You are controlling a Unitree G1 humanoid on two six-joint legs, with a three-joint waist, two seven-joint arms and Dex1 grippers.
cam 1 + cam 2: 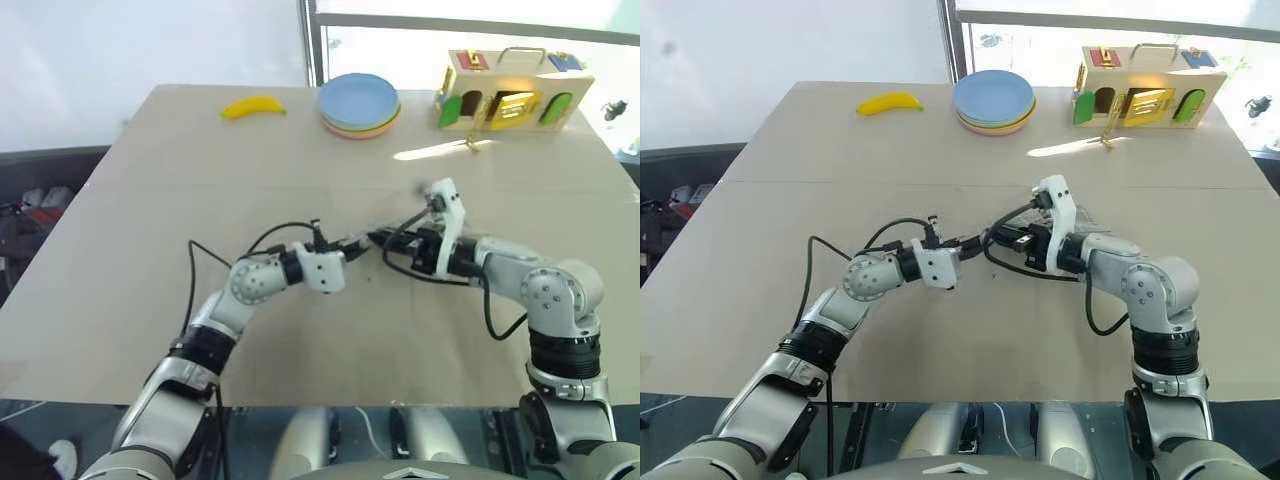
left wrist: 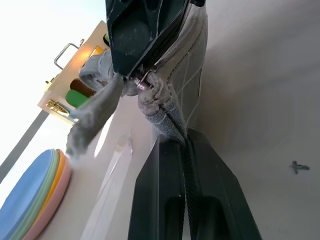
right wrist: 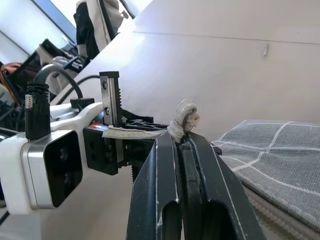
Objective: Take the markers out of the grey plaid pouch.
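At the centre of the head view, the left gripper (image 1: 362, 243) and right gripper (image 1: 378, 238) are each pinching shut on a drawstring cord of the flat grey plaid fabric pouch (image 3: 272, 150); pulling apart too hard risks a cord slipping free.

A banana (image 1: 253, 106) lay near the far edge of the table (image 1: 130, 260). To its right stood a stack of plates (image 1: 360, 104), the top one blue, with green, yellow and pink ones under it. Further right was a wooden toy house (image 1: 510, 93) with coloured doors and a metal handle on top.
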